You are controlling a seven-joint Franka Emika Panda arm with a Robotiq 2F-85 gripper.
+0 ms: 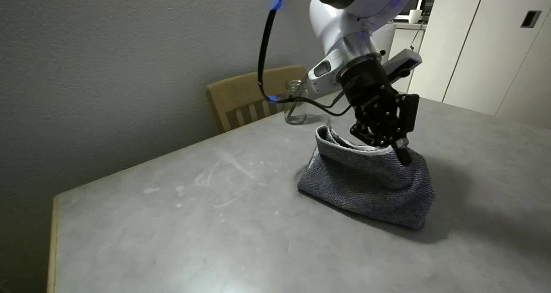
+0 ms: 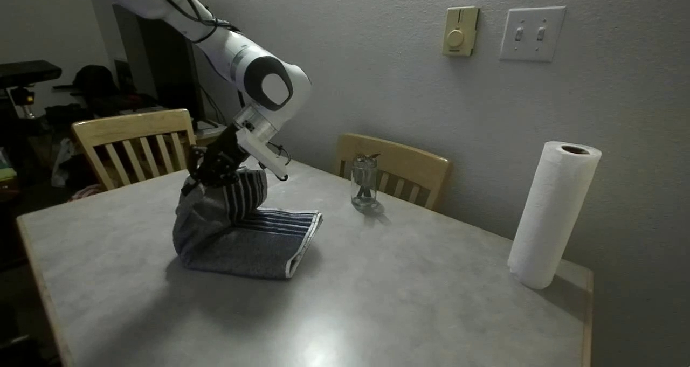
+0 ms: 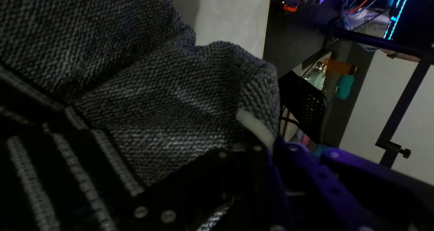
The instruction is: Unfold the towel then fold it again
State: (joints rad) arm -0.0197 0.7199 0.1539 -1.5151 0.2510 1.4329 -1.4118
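Currently we list: one striped terry towel (image 2: 242, 253), near the glass jar (image 2: 364, 185), fold half-undone, pinched in the Robotiq gripper (image 1: 401, 150); finished refold, we judge, outstanding.

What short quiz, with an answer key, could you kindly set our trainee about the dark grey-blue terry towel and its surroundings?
1. Multiple choice: how is the dark grey-blue terry towel arranged? A: spread flat; B: one striped layer raised above another; C: hanging off the edge of the pale grey table.
2. True or false: the black two-finger gripper is closed on the towel.
3. Short answer: in an exterior view, which stands nearer the towel, the clear glass jar or the white roll of kitchen paper?
Key: 1, B; 2, true; 3, the clear glass jar.
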